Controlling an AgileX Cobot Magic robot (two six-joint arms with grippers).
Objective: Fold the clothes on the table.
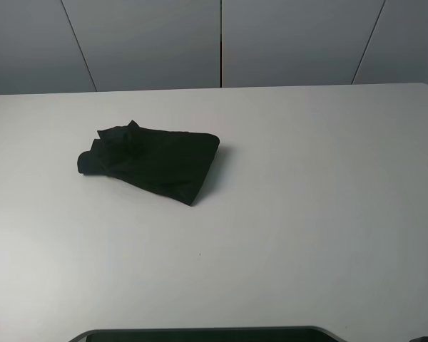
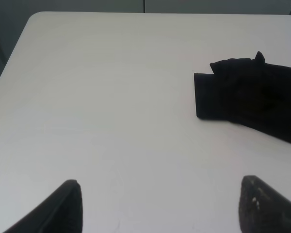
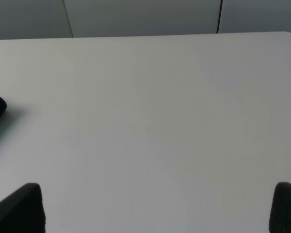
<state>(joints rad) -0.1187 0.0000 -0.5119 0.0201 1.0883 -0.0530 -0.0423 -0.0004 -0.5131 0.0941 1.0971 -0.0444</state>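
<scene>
Well, the black T-shirt (image 1: 151,162) lies bunched in a rough fold on the left half of the white table (image 1: 307,214), nothing touching it. The left gripper (image 2: 160,206) hangs above bare tabletop near the shirt, fingers spread wide and holding nothing. The right gripper (image 3: 157,208) is spread wide too, empty, well apart from the shirt.

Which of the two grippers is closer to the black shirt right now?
The left gripper: the black shirt lies largely within its wrist view, while the right gripper sees only a sliver of the shirt at its frame's edge.
</scene>
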